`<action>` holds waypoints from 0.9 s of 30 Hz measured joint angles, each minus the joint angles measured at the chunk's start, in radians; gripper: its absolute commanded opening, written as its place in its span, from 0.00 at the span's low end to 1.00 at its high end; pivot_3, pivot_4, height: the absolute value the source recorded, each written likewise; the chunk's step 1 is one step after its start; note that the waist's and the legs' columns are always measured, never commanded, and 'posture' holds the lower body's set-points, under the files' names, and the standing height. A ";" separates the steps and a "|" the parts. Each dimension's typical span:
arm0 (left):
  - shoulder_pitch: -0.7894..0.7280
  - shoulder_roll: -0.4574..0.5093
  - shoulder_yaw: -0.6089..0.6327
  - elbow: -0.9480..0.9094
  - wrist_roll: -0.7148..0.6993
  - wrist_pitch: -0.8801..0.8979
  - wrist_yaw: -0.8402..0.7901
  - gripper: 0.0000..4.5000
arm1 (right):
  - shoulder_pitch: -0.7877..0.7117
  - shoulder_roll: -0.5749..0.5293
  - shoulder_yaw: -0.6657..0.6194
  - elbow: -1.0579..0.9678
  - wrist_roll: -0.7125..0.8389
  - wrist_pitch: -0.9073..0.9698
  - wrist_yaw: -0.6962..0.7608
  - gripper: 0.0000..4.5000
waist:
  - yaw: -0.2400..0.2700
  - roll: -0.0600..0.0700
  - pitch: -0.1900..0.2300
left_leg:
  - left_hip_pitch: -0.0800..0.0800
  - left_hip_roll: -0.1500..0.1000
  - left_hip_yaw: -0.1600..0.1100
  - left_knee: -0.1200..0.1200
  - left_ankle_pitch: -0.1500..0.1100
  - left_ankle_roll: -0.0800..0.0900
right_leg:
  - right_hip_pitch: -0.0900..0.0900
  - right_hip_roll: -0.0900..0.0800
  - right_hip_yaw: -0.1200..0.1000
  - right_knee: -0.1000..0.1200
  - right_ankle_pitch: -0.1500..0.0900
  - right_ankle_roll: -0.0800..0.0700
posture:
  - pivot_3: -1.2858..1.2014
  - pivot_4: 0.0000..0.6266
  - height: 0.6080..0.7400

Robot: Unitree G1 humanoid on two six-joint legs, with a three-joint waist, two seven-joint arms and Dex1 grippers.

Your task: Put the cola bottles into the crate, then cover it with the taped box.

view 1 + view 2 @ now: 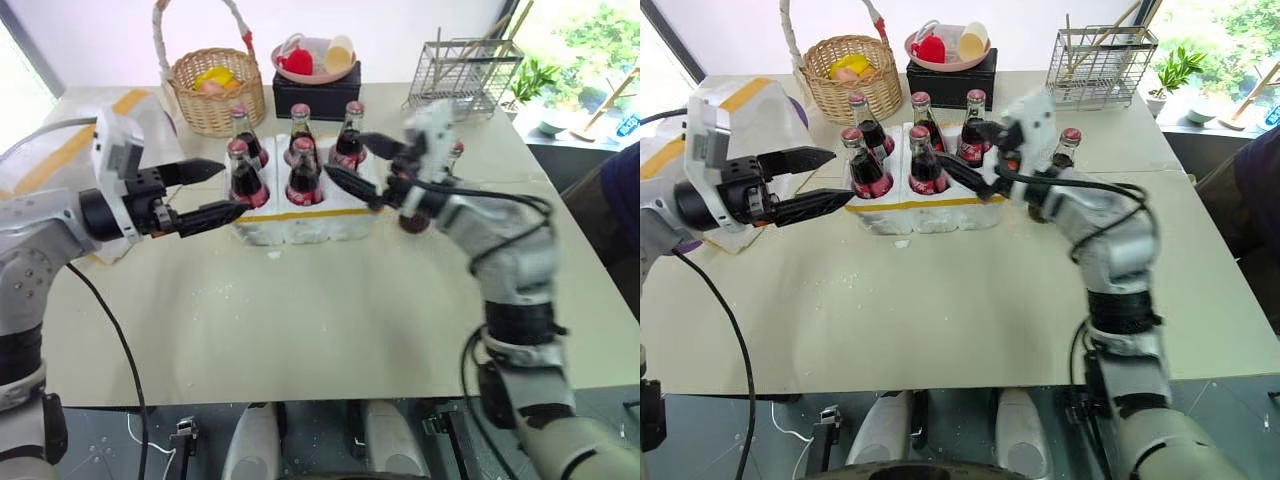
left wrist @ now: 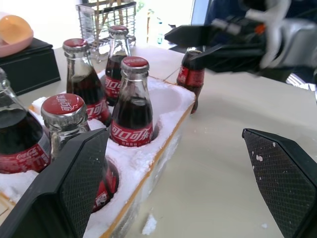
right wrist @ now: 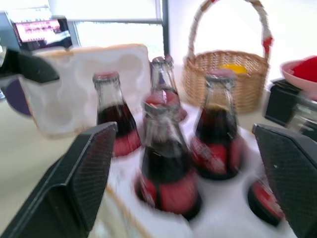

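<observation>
The crate (image 1: 300,218), a low white foam tray with a yellow band, sits mid-table with several cola bottles (image 1: 303,172) upright in its wells. One more cola bottle (image 1: 1065,150) stands on the table just past the crate's right end. My right gripper (image 1: 343,153) hovers open and empty at that end, pointing left over the crate. On the other side, my left gripper (image 1: 235,189) is open and empty beside the crate's front left corner. The taped box (image 1: 740,105) lies behind my left arm at the table's left.
A wicker basket (image 1: 215,90), a black box carrying a pink bowl (image 1: 315,95) and a wire rack (image 1: 465,75) line the far edge. Foam crumbs (image 1: 275,255) lie in front of the crate. A person's sleeve (image 1: 625,210) shows at the right edge.
</observation>
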 measured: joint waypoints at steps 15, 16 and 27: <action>-0.092 -0.049 -0.115 0.034 0.009 -0.003 -0.072 1.00 | 0.352 -0.120 -0.244 -0.042 -0.023 0.016 -0.171 1.00 | -0.007 -0.001 0.000 | 0.003 0.000 0.000 0.003 0.000 0.000 | 0.002 0.001 0.003 -0.001 -0.002 -0.004 | 0.52 0.24 1.00; -0.096 -0.051 -0.122 0.034 0.010 -0.003 -0.074 1.00 | 0.338 -0.107 -0.223 -0.016 -0.033 -0.008 -0.177 1.00 | -0.006 -0.001 0.000 | 0.003 0.000 0.000 0.003 0.000 0.000 | 0.002 0.001 0.003 -0.001 -0.002 -0.004 | 0.52 0.24 1.00; -0.106 -0.059 -0.126 0.051 0.025 -0.004 -0.072 1.00 | 0.146 -0.018 -0.083 0.314 -0.128 -0.224 -0.182 1.00 | -0.006 -0.001 0.000 | 0.002 0.000 0.000 0.002 0.000 0.000 | 0.002 0.002 0.003 -0.001 0.000 -0.001 | 0.52 0.24 1.00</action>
